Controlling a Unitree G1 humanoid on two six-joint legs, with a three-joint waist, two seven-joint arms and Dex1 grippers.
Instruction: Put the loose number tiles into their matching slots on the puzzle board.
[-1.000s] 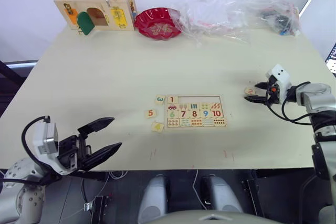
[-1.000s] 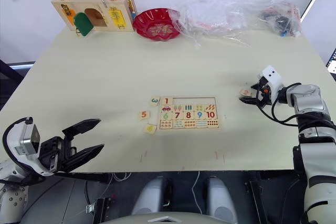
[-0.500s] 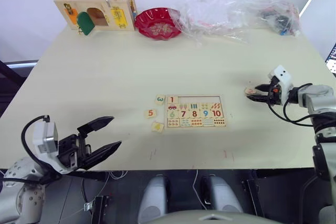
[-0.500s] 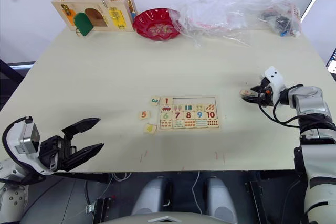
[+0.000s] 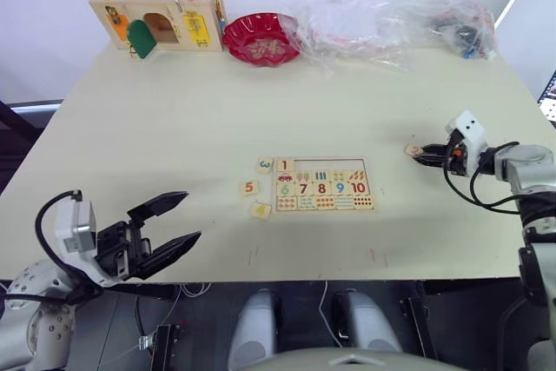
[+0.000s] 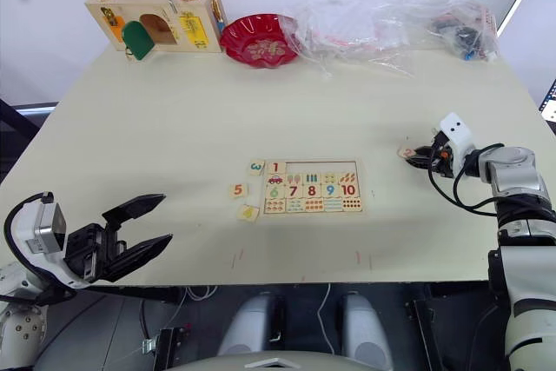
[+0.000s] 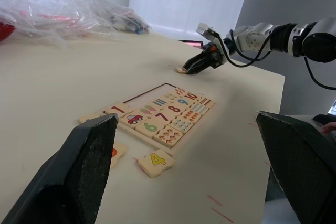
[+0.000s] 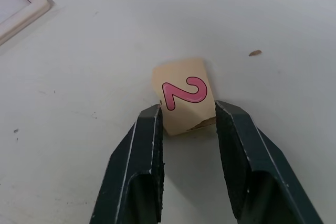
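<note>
While the right gripper (image 8: 186,121) pinches the pink 2 tile (image 8: 184,95) between its two black fingers (image 8: 144,145), that tile sits at the table (image 5: 174,128) surface well to the right of the puzzle board (image 5: 323,184); whether the tile touches the table or is just lifted off it cannot be told. The puzzle board lies flat near the middle of the table, a little toward the near edge. Its top row of slots (image 5: 330,165) holds the 1 tile (image 5: 284,164) at the left end, and the rest of the row is an open recess. Below it run the digits 6 to 10 and rows of small counting pictures.

Three loose tiles lie on the table just left of the board: the 3 tile (image 5: 265,164) touching or almost touching the board's far-left corner, the 5 tile (image 5: 249,187) a little farther left, and the 4 tile (image 7: 155,162) near the board's near-left corner.

The left gripper (image 5: 169,230) hangs over the near-left edge of the table, its fingers spread wide and holding nothing, well apart from the tiles.

Along the far edge stand a wooden box with coloured doors (image 5: 156,13), a red bowl (image 5: 261,38) to its right, and crumpled clear plastic bags (image 5: 391,19) farther right.
</note>
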